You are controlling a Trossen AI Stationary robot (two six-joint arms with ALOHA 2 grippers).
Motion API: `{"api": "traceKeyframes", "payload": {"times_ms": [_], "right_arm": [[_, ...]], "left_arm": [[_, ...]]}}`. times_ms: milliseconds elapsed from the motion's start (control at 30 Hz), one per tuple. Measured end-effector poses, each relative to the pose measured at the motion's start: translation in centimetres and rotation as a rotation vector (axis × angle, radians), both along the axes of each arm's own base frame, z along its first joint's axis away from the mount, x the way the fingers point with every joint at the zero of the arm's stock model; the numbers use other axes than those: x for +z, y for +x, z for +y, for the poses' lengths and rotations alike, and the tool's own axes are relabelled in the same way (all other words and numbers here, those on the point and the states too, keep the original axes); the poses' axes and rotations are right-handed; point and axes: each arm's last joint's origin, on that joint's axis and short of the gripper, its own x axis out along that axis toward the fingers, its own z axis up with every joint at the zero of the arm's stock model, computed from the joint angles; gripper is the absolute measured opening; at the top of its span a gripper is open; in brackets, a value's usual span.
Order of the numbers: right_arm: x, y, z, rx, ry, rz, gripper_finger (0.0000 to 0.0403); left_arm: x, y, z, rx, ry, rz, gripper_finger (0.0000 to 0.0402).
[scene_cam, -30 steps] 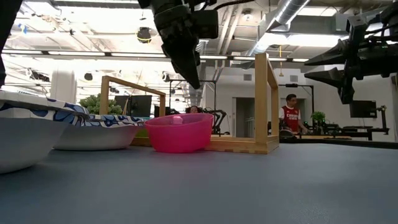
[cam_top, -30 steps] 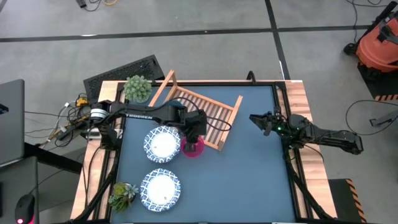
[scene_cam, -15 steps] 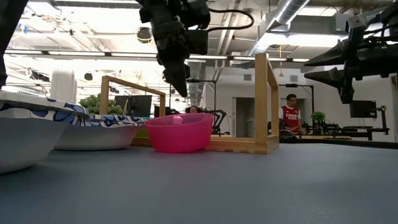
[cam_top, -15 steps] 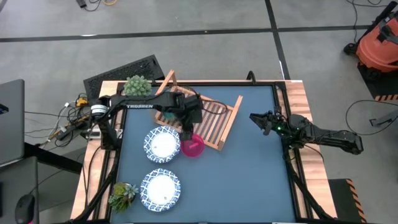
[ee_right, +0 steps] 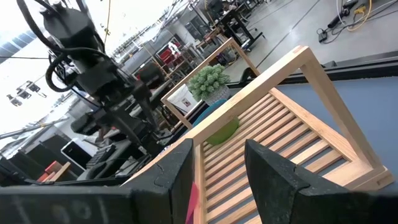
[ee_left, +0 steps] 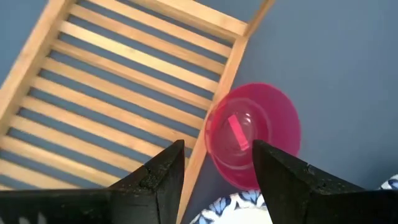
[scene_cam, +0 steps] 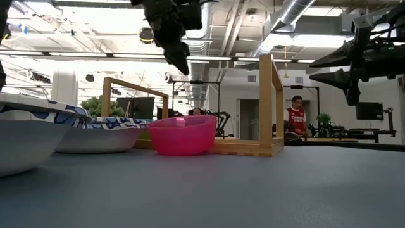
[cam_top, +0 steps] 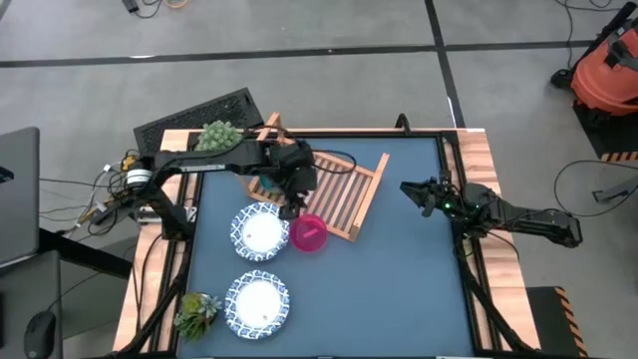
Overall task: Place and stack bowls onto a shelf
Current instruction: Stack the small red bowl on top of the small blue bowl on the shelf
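Observation:
The magenta bowl (cam_top: 309, 234) stands upright on the blue table beside the near rail of the slatted wooden shelf (cam_top: 334, 189); the low view shows the bowl (scene_cam: 181, 135) on its base. My left gripper (cam_top: 296, 203) hangs open and empty over the shelf's near edge, above and to the left of that bowl (ee_left: 252, 134). Two white bowls with blue rims (cam_top: 261, 231) (cam_top: 258, 304) sit on the table left of it. A green bowl (ee_right: 221, 132) lies at the shelf's far-left end, mostly hidden under the left arm. My right gripper (cam_top: 409, 189) waits open near the right edge.
Two potted plants stand at the far-left (cam_top: 221, 138) and near-left (cam_top: 196, 311) corners. The shelf's raised end rails (scene_cam: 269, 104) stand tall in the low view. The blue table (cam_top: 399, 289) lies bare between the bowls and the right arm. A person stands in the room behind.
My left gripper has risen from just above the magenta bowl and drawn back toward the table's far-left, over the shelf. The magenta bowl has stayed where it was, on the table by the shelf.

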Motion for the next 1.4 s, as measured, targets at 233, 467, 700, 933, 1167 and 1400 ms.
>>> {"api": "traceKeyframes", "payload": {"times_ms": [233,467,700,933,1167,1400], "right_arm": [[0.0,0.0,0.0,-0.002,-0.001,0.000,0.0171],[0.0,0.0,0.0,-0.008,0.005,-0.003,0.0171],[0.0,0.0,0.0,-0.008,0.029,-0.015,0.0171],[0.0,0.0,0.0,-0.008,0.030,-0.015,0.0171],[0.0,0.0,0.0,-0.007,0.037,-0.018,0.0171],[0.0,0.0,-0.1,-0.005,0.035,-0.016,0.0171]], "left_arm": [[-1.6,-3.1,-0.6,0.131,0.038,-0.107,0.0172],[-3.9,-4.2,-0.8,0.180,0.054,-0.149,0.0172],[-4.9,-3.3,-1.8,0.146,0.066,-0.166,0.0187],[-5.6,-2.3,-2.6,0.104,0.127,-0.180,0.0209],[-8.1,-0.5,-3.2,0.114,0.094,-0.157,0.0210],[-8.4,-0.4,-3.1,0.120,0.135,-0.152,0.0210]]}}
